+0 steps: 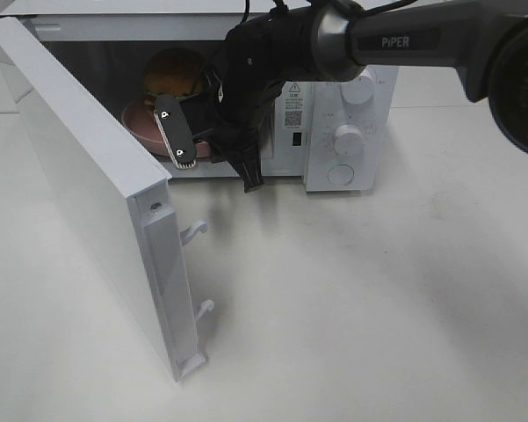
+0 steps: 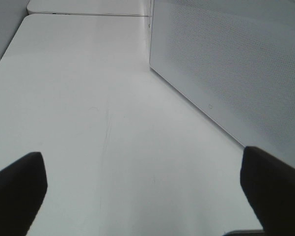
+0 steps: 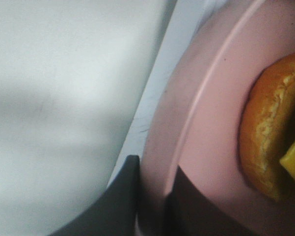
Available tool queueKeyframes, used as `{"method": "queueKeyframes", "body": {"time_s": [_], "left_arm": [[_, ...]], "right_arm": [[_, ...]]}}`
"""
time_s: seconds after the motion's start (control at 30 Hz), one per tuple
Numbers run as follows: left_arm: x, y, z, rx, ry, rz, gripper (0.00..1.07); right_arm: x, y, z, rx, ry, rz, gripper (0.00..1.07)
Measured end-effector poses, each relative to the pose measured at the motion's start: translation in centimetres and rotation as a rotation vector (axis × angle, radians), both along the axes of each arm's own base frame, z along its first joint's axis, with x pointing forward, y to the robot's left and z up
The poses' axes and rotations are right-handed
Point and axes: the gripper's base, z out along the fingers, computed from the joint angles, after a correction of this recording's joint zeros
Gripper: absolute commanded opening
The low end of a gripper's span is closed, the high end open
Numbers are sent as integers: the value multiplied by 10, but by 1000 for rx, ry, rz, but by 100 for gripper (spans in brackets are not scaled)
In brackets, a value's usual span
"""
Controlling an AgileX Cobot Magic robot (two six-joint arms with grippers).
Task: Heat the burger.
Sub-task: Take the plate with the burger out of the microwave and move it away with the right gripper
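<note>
The burger [image 1: 174, 70] stands on a round pink plate [image 1: 145, 123] inside the open microwave [image 1: 347, 97]. My right gripper [image 1: 204, 145] reaches into the oven mouth from the right and is shut on the plate's near rim. In the right wrist view its dark fingers [image 3: 120, 201] pinch the pink plate [image 3: 206, 123] from both sides, with the burger's [image 3: 270, 142] browned bun and a bit of yellow cheese just beyond. The left gripper [image 2: 142, 191] is open over bare table, with nothing between its fingers [image 2: 14, 187]. It does not show in the exterior high view.
The microwave's white door [image 1: 88, 185] swings wide open toward the front left, its latch hooks [image 1: 198, 230] sticking out. Control knobs [image 1: 347, 136] are on the oven's right panel. In the left wrist view the microwave's perforated wall [image 2: 235, 64] stands beside the left gripper.
</note>
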Motion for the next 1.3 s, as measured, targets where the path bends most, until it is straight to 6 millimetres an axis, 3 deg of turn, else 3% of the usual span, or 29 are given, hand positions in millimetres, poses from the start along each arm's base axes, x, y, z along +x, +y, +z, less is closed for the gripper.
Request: {"method": "queueKeyframes", "body": {"time_s": [0.7,1.3], "left_arm": [[0,0,0,0,0,0,100],[0,0,0,0,0,0,100]], "right_arm": [[-42,-22,16,-101,0,165,0],[-61,-38,21,-137,-41,242,0]]}}
